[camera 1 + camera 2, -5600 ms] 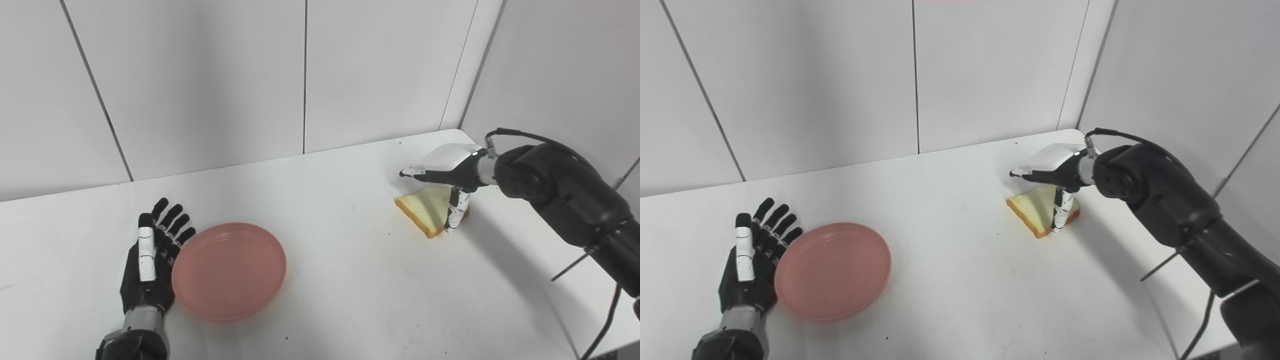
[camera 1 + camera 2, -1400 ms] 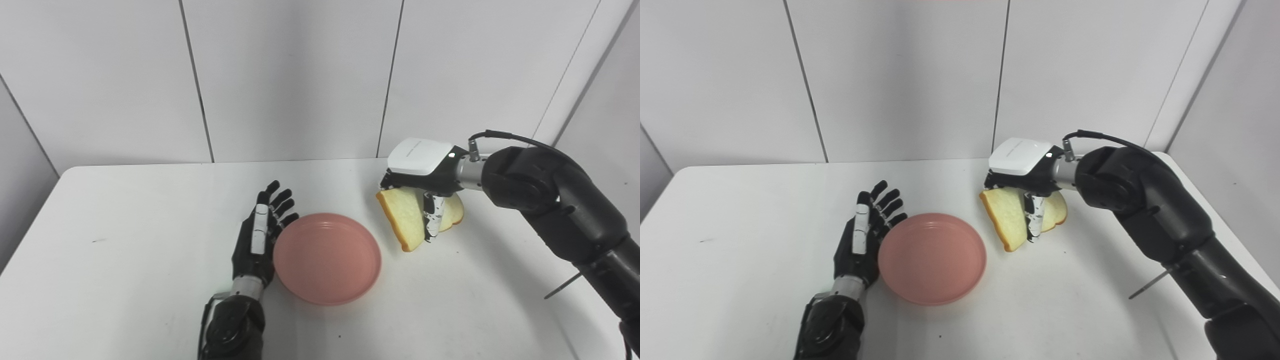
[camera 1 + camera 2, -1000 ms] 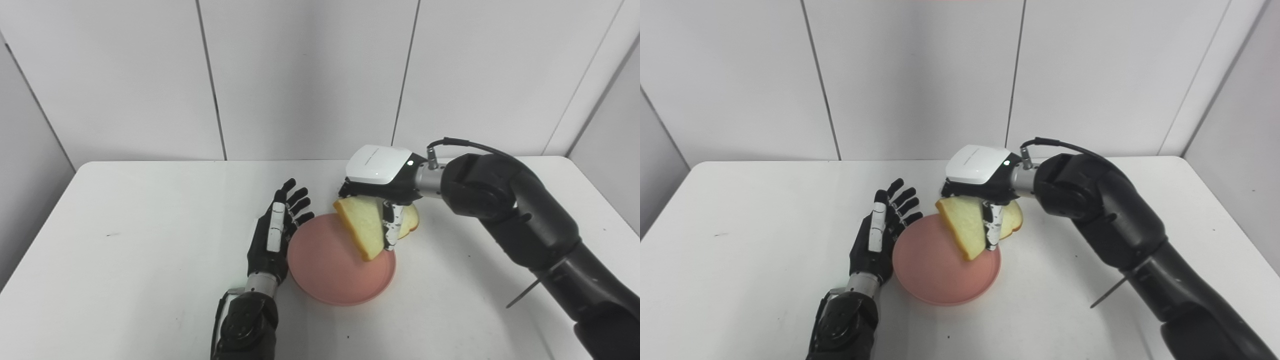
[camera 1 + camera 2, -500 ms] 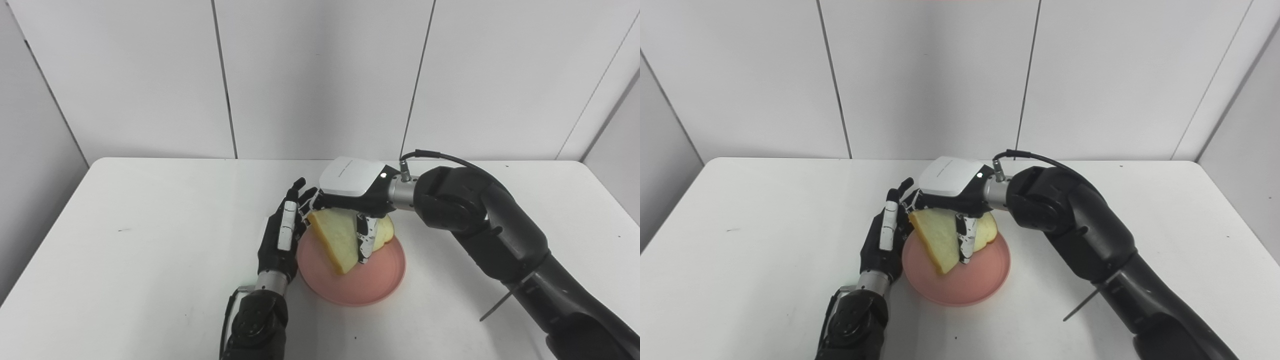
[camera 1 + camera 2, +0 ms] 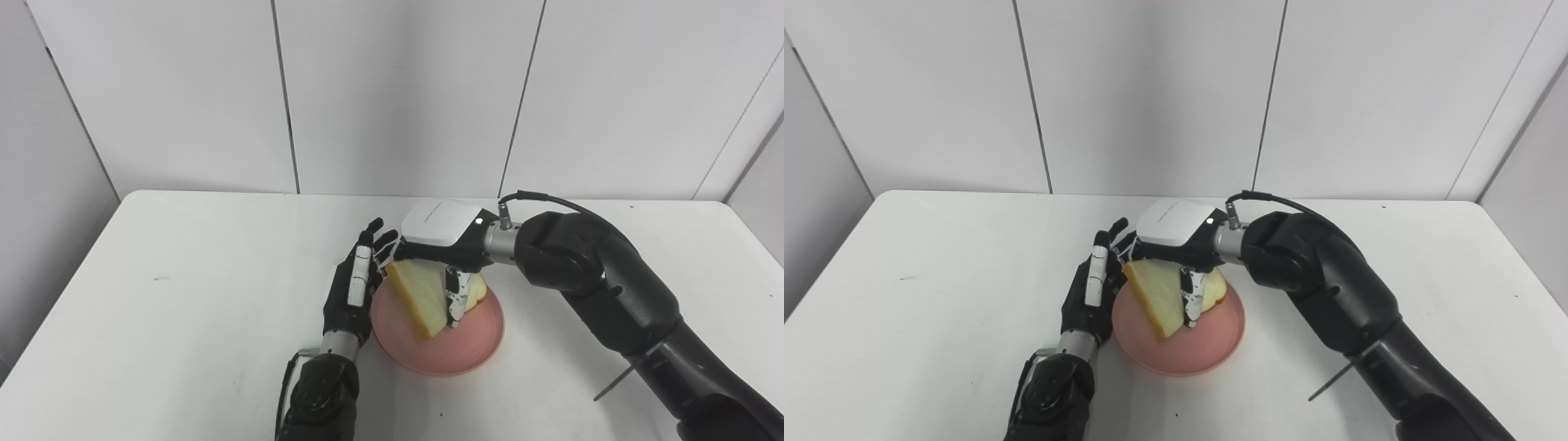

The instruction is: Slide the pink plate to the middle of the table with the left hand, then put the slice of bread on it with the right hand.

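We noted the pink plate [image 5: 456,343] near the centre of the frame, on the white counter [image 5: 184,318]. The right hand [image 5: 450,245] had its fingers closed on the slice of bread [image 5: 422,294], held tilted over the plate, the lower corner down at the plate's inside; whether it touched, we could not tell. The left hand [image 5: 352,291] stood just beside the plate's left rim, holding nothing, fingers straight and slightly spread. We saw nothing else in the plate.
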`<state>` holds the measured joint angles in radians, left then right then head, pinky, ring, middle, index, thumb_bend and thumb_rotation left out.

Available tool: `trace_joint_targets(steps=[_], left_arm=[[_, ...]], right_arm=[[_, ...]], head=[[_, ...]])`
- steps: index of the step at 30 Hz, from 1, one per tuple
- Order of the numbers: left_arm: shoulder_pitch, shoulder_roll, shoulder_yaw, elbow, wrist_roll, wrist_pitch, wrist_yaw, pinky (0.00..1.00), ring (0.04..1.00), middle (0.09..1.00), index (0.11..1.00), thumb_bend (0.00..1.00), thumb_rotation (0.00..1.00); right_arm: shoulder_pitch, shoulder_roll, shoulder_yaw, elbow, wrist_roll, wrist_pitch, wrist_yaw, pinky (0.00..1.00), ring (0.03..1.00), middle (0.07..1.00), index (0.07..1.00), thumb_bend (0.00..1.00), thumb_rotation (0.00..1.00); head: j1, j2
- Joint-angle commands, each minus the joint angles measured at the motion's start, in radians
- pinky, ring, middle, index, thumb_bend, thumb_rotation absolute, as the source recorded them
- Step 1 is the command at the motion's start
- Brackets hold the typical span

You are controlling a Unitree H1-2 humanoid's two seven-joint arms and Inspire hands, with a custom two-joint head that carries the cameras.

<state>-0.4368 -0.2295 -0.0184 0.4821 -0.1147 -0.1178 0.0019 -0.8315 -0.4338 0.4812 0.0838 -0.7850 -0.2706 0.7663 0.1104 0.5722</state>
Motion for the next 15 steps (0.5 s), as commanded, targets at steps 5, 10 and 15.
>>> trace_joint_targets(steps=[5, 10, 15], left_arm=[[0.025, -0.019, -0.004, 0.019, 0.014, 0.033, 0.019, 0.72, 0.842, 0.864, 0.885, 0.82, 0.91], [0.023, -0.014, -0.003, 0.029, 0.014, 0.026, 0.016, 0.73, 0.84, 0.863, 0.887, 0.82, 0.92], [0.026, -0.009, -0.005, 0.03, 0.016, 0.027, 0.014, 0.72, 0.841, 0.874, 0.902, 0.82, 0.93]], right_arm=[[-0.02, -0.008, -0.016, -0.012, 0.01, -0.007, -0.037, 0.47, 0.565, 0.576, 0.586, 0.75, 0.08], [-0.01, -0.011, -0.014, 0.002, 0.009, -0.02, -0.056, 0.55, 0.655, 0.704, 0.727, 0.99, 0.23], [-0.006, -0.011, -0.004, 0.017, 0.016, -0.021, -0.049, 0.65, 0.728, 0.757, 0.774, 1.0, 0.32]], head=[[-0.001, 0.003], [-0.007, 0.005], [-0.013, 0.008]])
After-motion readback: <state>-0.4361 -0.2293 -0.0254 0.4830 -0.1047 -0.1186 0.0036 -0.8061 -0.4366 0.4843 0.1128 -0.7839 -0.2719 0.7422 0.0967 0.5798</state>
